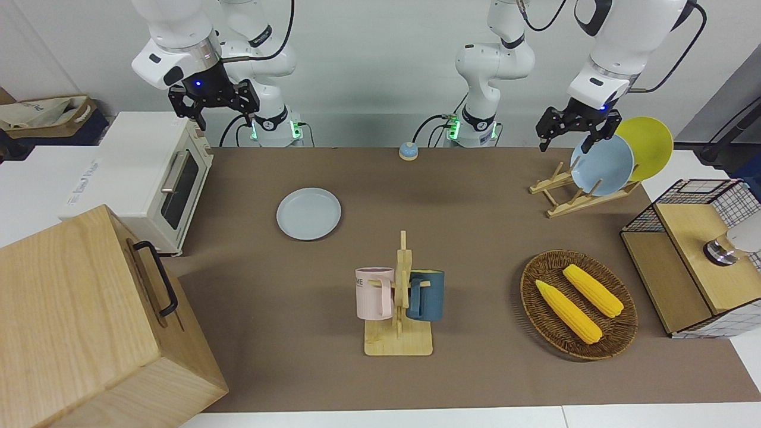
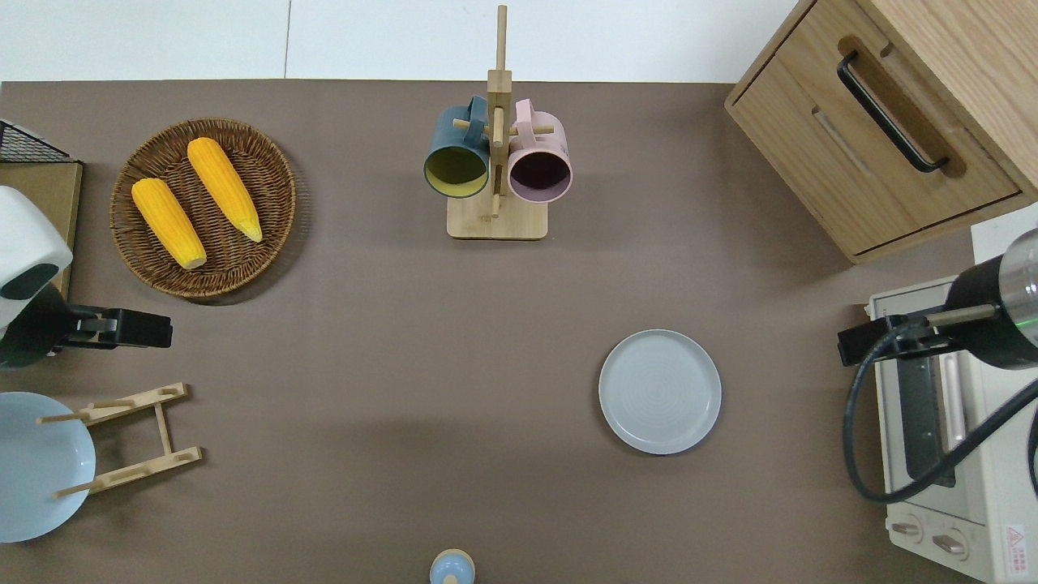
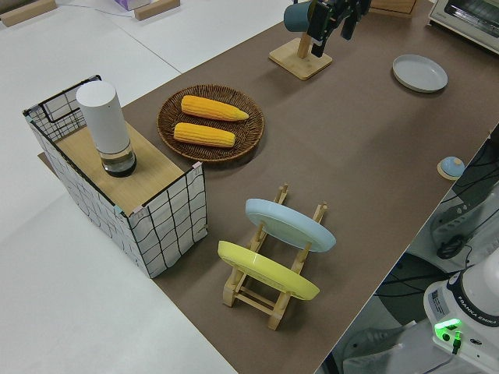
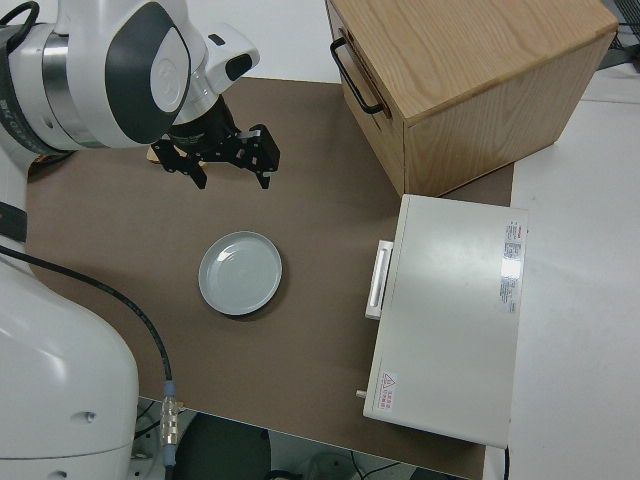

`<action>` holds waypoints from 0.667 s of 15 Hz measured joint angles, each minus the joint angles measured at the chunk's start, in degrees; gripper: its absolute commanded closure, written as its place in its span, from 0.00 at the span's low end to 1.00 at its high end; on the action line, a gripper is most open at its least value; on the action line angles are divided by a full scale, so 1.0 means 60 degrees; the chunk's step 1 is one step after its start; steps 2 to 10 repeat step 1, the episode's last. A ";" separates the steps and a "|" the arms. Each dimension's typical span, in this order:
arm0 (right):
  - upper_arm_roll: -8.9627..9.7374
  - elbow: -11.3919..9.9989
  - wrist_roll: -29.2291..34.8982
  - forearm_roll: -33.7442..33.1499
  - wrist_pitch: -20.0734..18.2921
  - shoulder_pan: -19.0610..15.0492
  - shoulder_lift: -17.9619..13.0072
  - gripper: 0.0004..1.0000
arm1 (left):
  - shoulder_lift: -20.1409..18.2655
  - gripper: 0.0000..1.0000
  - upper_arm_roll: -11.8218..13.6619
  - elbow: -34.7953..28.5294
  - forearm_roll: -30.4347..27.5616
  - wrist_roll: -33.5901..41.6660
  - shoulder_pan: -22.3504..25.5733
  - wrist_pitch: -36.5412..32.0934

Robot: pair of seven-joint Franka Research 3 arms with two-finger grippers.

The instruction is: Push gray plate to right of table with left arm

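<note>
Two claws hang in the air with fingers spread, grasping nothing. The round pale gray-blue plate (image 2: 659, 391) lies flat on the brown-covered desk (image 2: 389, 341), toward the right arm's end, near the white toaster oven (image 2: 941, 454). The left claw (image 1: 572, 128) is up by the wooden dish rack (image 1: 579, 193); the right claw (image 1: 213, 100) is parked

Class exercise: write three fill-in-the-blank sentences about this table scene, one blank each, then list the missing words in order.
1. The wicker basket holds two ears of ____.
2. The gray plate lies flat on the ____, toward the right arm's end.
3. The wooden mug stand carries a dark blue mug and a ____ mug.

Missing words: corn; table; pink
</note>
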 measured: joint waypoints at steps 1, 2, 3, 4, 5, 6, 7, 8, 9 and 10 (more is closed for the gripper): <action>0.0000 0.0000 0.0000 0.0000 0.0000 0.0000 0.0000 0.02 | -0.0001 0.01 0.0000 0.0000 0.0000 0.0000 0.0000 -0.0001; 0.0000 0.0000 0.0000 0.0000 0.0000 0.0000 0.0000 0.02 | -0.0001 0.01 0.0000 0.0000 0.0000 0.0000 0.0000 -0.0001; 0.0000 0.0000 0.0000 0.0000 0.0000 0.0000 0.0000 0.02 | -0.0001 0.01 0.0000 0.0000 0.0000 0.0000 0.0000 -0.0001; 0.0000 0.0000 0.0000 0.0000 0.0000 0.0000 0.0000 0.02 | -0.0001 0.01 0.0000 0.0000 0.0000 0.0000 0.0000 -0.0001; 0.0000 0.0000 0.0000 0.0000 0.0000 0.0000 0.0000 0.02 | -0.0001 0.01 0.0000 0.0000 0.0000 0.0000 0.0000 -0.0001; 0.0000 0.0000 0.0000 0.0000 0.0000 0.0000 0.0000 0.02 | -0.0001 0.01 0.0000 0.0000 0.0000 0.0000 0.0000 -0.0001; 0.0000 0.0000 0.0000 0.0000 0.0000 0.0000 0.0000 0.02 | -0.0001 0.01 0.0000 0.0000 0.0000 0.0000 0.0000 -0.0001; 0.0000 0.0000 0.0000 0.0000 0.0000 0.0000 0.0000 0.02 | -0.0001 0.01 0.0000 0.0000 0.0000 0.0000 0.0000 -0.0001; 0.0000 0.0000 0.0000 0.0000 0.0000 0.0000 0.0000 0.02 | -0.0001 0.01 0.0000 0.0000 0.0000 0.0000 0.0000 -0.0001; 0.0000 0.0000 0.0000 0.0000 0.0000 0.0000 0.0000 0.02 | -0.0001 0.01 0.0000 0.0000 0.0000 0.0000 0.0000 -0.0001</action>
